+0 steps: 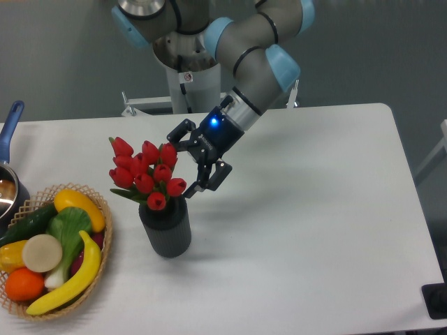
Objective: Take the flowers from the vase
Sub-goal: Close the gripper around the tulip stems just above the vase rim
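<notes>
The flowers [145,172], a bunch of red tulip buds with green leaves, stand upright in the vase [166,230], a dark grey ribbed cylinder on the white table left of centre. My gripper [183,162] is open just to the right of the buds, at their height. One finger [177,130] reaches toward the top of the bunch and the other finger [211,180] hangs beside the lower right bud. Nothing is held between them. The stems are hidden inside the vase.
A woven basket [103,248] of fruit and vegetables sits at the front left, close to the vase. A pot with a blue handle [10,125] is at the left edge. The robot's base [188,77] stands behind the table.
</notes>
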{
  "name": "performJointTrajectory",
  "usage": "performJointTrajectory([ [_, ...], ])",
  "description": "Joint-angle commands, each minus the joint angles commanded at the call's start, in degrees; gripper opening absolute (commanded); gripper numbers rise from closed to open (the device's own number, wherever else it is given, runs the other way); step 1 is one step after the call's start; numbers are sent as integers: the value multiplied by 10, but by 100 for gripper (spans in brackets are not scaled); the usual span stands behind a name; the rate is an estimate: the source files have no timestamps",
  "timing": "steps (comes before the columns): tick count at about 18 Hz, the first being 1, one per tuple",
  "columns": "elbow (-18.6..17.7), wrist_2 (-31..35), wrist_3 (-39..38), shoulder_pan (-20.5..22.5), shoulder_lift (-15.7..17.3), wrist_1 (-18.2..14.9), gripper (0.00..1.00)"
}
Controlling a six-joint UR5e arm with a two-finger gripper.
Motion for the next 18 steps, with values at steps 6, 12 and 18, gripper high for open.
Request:
performJointTrajectory([
  [6,5,-10,-25,-14,-8,-1,100],
  [12,22,-30,-45,-21,-26,0,100],
  [18,25,-26,-46,-18,-34,0,100],
])
